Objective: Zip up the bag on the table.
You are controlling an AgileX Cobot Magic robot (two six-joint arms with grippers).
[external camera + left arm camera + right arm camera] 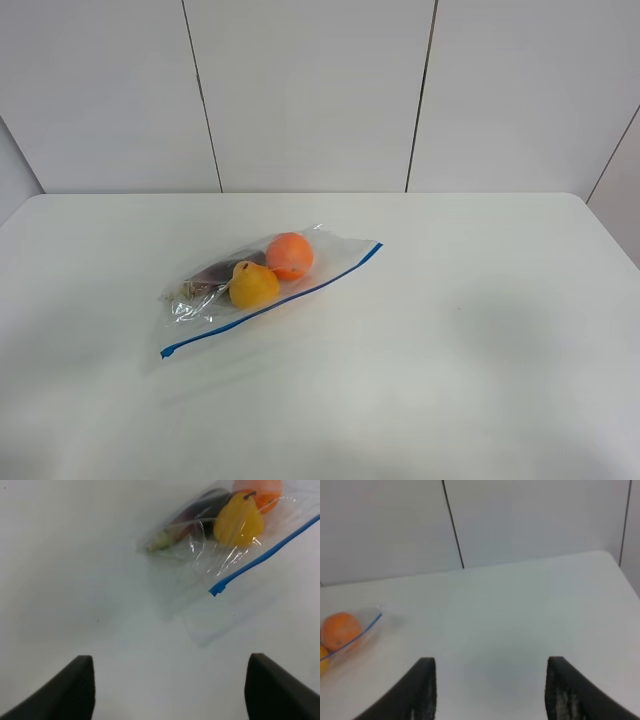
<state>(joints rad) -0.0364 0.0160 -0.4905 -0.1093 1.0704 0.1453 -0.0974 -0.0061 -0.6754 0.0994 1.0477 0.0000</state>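
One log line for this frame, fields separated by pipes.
bag flat on table, untouched | blue seal strip facing robot | left end effector open, empty | right end effector open, empty

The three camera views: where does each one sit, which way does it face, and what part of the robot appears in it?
Exterior high: mounted above, looking down on the table and the bag; no robot part shows.
Left wrist: on the left arm, facing down at the bag's blue seal strip; the open left end effector shows.
Right wrist: on the right arm, facing across the table toward the wall; the open right end effector shows.
Shared: all three show the orange fruit.
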